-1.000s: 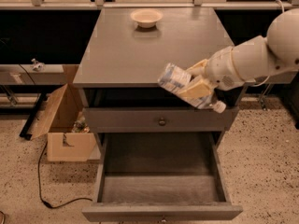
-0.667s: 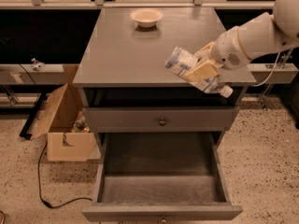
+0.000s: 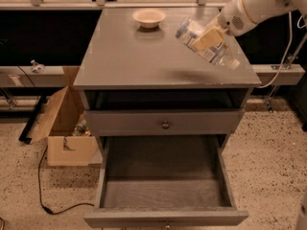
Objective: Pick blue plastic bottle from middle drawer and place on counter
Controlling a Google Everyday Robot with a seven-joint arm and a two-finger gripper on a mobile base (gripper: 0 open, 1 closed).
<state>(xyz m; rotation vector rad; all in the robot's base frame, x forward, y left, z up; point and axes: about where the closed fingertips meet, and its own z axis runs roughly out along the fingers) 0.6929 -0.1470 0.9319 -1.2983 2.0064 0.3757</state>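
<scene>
The blue plastic bottle (image 3: 190, 30) hangs tilted in the air above the right side of the counter (image 3: 139, 56), its white cap (image 3: 233, 64) pointing down and right. My gripper (image 3: 208, 40) is shut on the bottle's middle, with tan fingers (image 3: 211, 36) across it. The white arm comes in from the upper right. A faint shadow lies on the counter below the bottle. The middle drawer (image 3: 163, 181) is pulled out at the bottom, and its grey floor shows nothing in it.
A cream bowl (image 3: 149, 17) stands at the back of the counter. A closed drawer front with a round knob (image 3: 165, 125) sits above the open drawer. An open cardboard box (image 3: 64, 131) and a black cable (image 3: 41, 190) lie on the floor at left.
The gripper has carried the bottle up and back, from in front of the counter's right front edge to above the counter's right side.
</scene>
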